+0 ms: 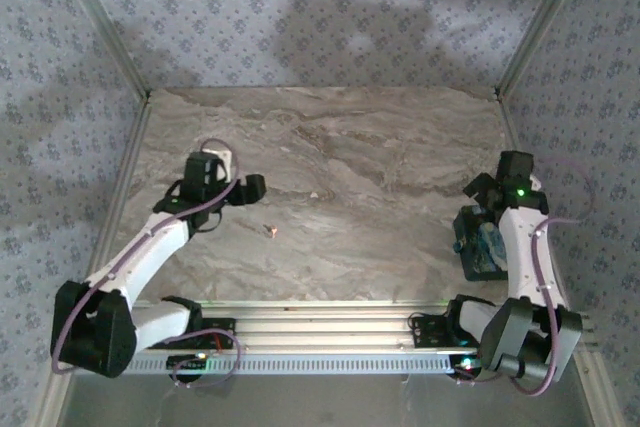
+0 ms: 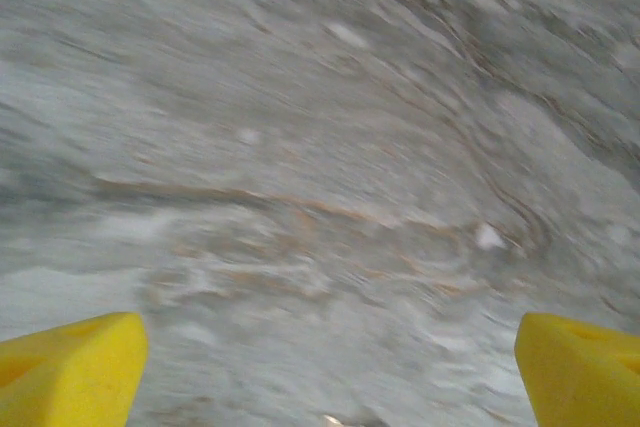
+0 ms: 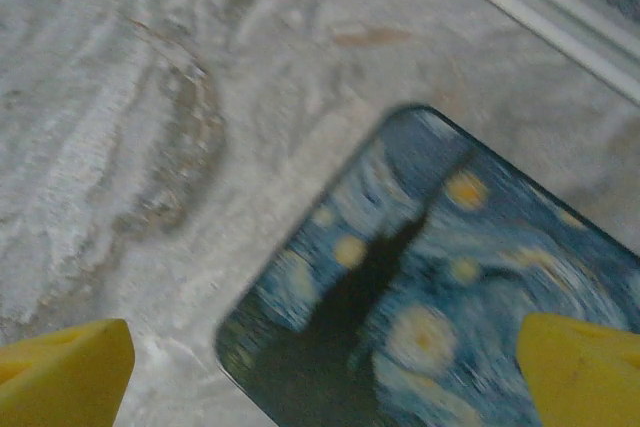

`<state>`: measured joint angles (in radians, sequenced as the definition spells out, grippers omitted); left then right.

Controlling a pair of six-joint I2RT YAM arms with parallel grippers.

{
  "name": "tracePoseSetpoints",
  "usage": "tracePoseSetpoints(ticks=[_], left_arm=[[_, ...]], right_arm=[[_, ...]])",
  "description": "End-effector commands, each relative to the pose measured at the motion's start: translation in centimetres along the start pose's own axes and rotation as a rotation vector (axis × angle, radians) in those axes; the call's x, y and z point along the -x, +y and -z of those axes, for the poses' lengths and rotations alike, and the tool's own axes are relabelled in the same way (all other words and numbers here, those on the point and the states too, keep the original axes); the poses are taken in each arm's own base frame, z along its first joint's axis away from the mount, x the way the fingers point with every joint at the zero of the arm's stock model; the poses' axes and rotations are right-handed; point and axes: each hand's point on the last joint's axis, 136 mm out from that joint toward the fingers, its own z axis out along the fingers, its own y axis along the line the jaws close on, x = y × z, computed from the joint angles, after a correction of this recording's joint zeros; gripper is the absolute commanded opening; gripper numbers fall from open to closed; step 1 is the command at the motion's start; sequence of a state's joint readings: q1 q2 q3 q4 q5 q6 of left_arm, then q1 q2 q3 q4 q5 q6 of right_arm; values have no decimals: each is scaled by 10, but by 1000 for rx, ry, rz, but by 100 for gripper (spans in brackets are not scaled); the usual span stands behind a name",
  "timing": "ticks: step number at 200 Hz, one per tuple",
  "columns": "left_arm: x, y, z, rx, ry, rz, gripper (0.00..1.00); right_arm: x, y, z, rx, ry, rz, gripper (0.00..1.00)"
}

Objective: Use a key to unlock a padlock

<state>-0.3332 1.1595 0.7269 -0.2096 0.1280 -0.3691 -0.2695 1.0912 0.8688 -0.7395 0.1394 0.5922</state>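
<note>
A tiny reddish key (image 1: pixel 272 231) lies on the marble table (image 1: pixel 360 157), left of centre. My left gripper (image 1: pixel 252 187) hovers just up and left of it, apart from it. In the blurred left wrist view its yellow fingertips (image 2: pixel 70 367) stand wide apart over bare marble, and a small pale glint (image 2: pixel 335 419) sits at the bottom edge. My right gripper (image 1: pixel 478 191) is at the right side, above the blue box (image 1: pixel 478 249). Its yellow fingertips (image 3: pixel 585 367) are spread open over the box's painted lid (image 3: pixel 440 307), holding nothing. The padlock is at the box's left side.
The blue box with yellow swirls lies close to the table's right edge, beside a metal frame rail (image 3: pixel 540 17). Patterned walls (image 1: pixel 330 7) close in the back and sides. A slatted rail (image 1: pixel 330 332) runs along the near edge between the arm bases.
</note>
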Motion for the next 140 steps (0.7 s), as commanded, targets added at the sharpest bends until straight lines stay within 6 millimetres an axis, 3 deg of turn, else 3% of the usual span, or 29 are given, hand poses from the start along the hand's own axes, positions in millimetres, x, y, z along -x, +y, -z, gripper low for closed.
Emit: tracePoseSetpoints(ticks=[1, 31, 72, 140], left_arm=[[-5, -31, -10, -55, 46, 10, 94], [-6, -57, -24, -85, 84, -26, 94], [-9, -68, -33, -93, 113, -39, 94], [-15, -54, -32, -34, 106, -41, 95]], right_arm=[[-27, -16, 3, -24, 150, -82, 98], [-41, -8, -21, 26, 268, -50, 91], [-53, 24, -47, 69, 353, 121, 85], [-101, 130, -65, 157, 484, 593, 83]])
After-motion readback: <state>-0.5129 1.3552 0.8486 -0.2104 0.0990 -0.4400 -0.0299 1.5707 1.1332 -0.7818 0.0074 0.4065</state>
